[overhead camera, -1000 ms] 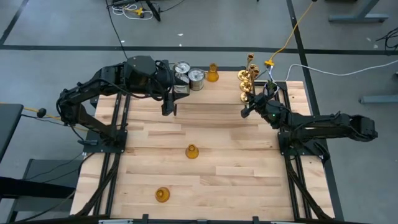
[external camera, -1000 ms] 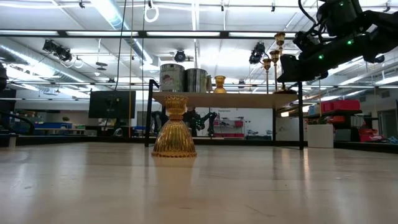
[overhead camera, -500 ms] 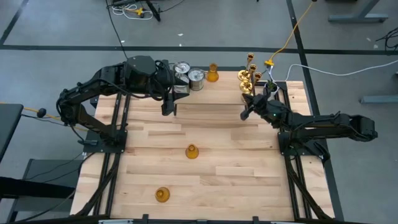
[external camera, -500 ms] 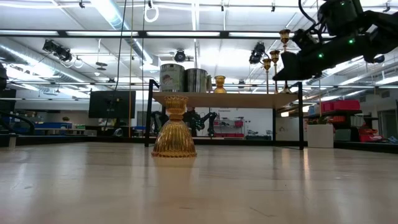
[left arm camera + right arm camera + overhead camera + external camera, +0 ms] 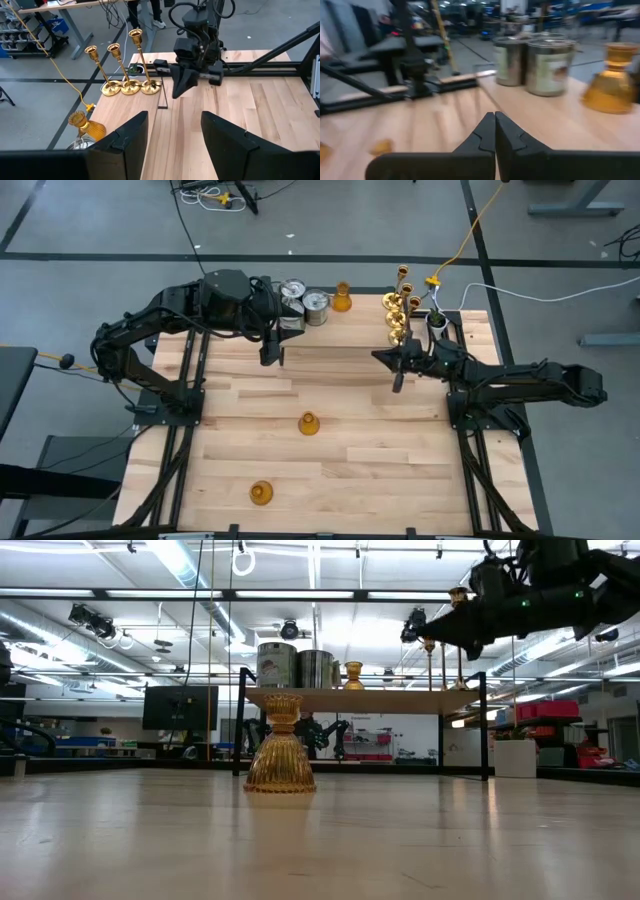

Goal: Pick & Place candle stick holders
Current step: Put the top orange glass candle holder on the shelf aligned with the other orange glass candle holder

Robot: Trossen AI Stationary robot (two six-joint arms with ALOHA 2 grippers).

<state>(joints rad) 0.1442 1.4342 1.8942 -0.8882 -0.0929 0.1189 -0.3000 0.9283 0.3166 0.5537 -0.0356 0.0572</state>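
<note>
Three brass candle stick holders (image 5: 400, 310) stand on their round bases at the far right. Further left on the same raised far strip are the silvery cylinders (image 5: 305, 301) and one amber holder (image 5: 342, 298). A second amber holder (image 5: 308, 423) stands on its wide end at mid-table, and a third (image 5: 261, 493) stands near the front. My right gripper (image 5: 380, 358) is shut and empty, held level just in front of the brass holders (image 5: 122, 85) and pointing toward the table's left. My left gripper (image 5: 270, 358) hangs open and empty in front of the cylinders (image 5: 532, 62).
A small white pot with a green plant (image 5: 437, 320) sits beside the brass holders, beyond the right end of the raised wooden strip (image 5: 360, 698) along the far edge. Bare wood lies between the two arms and toward the near edge. The arms' dark frames run along both table sides.
My right gripper has swung away from the brass holders toward the table's left. It has tipped up from slanting down to level and risen a little, staying shut. No holder has moved.
</note>
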